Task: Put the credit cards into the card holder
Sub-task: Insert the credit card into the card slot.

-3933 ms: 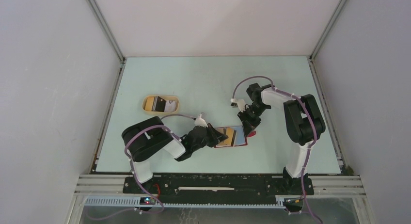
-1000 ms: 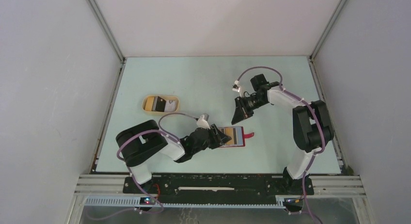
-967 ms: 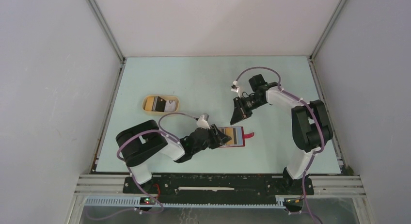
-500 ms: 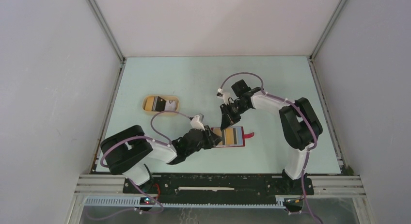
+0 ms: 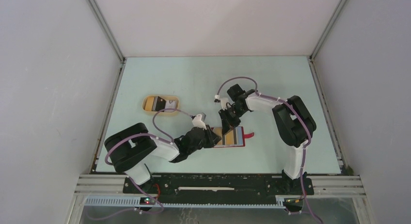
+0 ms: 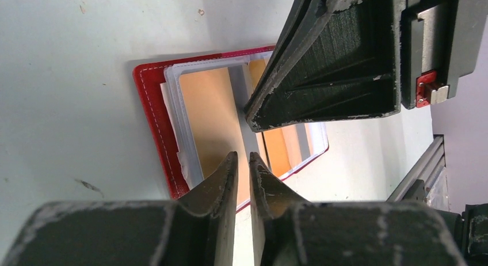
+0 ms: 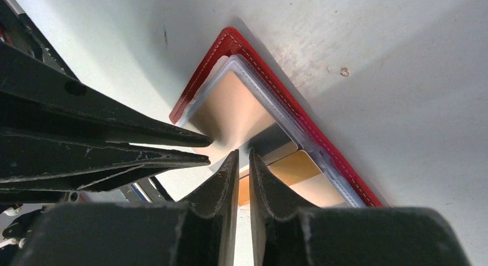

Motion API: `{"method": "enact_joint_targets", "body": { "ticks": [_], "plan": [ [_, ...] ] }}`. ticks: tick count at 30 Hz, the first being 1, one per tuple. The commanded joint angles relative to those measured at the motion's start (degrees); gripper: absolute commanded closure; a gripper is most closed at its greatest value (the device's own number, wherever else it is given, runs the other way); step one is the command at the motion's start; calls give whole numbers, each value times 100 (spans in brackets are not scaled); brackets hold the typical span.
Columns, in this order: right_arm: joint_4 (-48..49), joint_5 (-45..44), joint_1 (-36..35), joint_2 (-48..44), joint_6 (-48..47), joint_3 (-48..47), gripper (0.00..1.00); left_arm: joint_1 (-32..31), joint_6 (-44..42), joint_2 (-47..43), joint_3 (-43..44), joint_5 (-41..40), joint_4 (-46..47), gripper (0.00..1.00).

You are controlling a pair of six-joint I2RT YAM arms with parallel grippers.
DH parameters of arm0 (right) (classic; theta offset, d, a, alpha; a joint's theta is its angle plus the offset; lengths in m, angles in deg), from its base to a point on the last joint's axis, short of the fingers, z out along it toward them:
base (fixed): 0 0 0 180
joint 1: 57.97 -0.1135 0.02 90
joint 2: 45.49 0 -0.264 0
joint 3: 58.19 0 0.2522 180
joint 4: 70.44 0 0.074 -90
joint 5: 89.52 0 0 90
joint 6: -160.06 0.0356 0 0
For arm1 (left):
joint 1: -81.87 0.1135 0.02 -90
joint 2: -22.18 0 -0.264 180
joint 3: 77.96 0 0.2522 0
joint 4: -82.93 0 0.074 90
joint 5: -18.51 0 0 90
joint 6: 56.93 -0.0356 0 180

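Note:
The red card holder (image 5: 238, 137) lies open on the table, and a golden-brown credit card (image 6: 212, 107) sits in its clear sleeve (image 7: 230, 102). My left gripper (image 5: 213, 136) reaches over the holder's left edge. Its jaws (image 6: 242, 157) stand almost together with only a thin slit and nothing between them, tips just above the golden card. My right gripper (image 5: 226, 123) comes in from the far side. It is equally narrowed and empty (image 7: 242, 154), tips over the same card. The two grippers' fingertips nearly meet. A dark card (image 5: 157, 103) and a whitish card (image 5: 170, 106) lie in the tray.
The tan oval tray (image 5: 147, 104) stands at the left of the table, behind the left arm. The holder's red closure tab (image 5: 249, 135) sticks out to the right. White walls close in the table on three sides.
The right arm swung left until its tips reached the holder's near-left part. The left gripper's jaws opened from shut to a slit. The holder stayed put.

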Motion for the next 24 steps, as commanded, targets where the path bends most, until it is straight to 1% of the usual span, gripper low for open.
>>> {"method": "enact_joint_targets", "body": {
  "ticks": [1, 8, 17, 21, 24],
  "plan": [
    [-164, -249, -59, 104, -195, -229, 80, 48, -81, 85, 5, -255, -568, 82],
    [-387, -685, -85, 85, -342, -226, 80, 48, -47, -35, -47, -352, -769, 84],
    [-501, -925, -6, -51, -434, -154, 81, 48, -30, -115, -121, -435, -831, 84],
    [-520, -921, 74, -189, -471, -114, 81, 54, -30, -97, -99, -432, -840, 84],
    [-600, -599, 209, -342, -531, -105, 80, 57, -52, -157, -94, -420, -844, 84]
  ]
}}
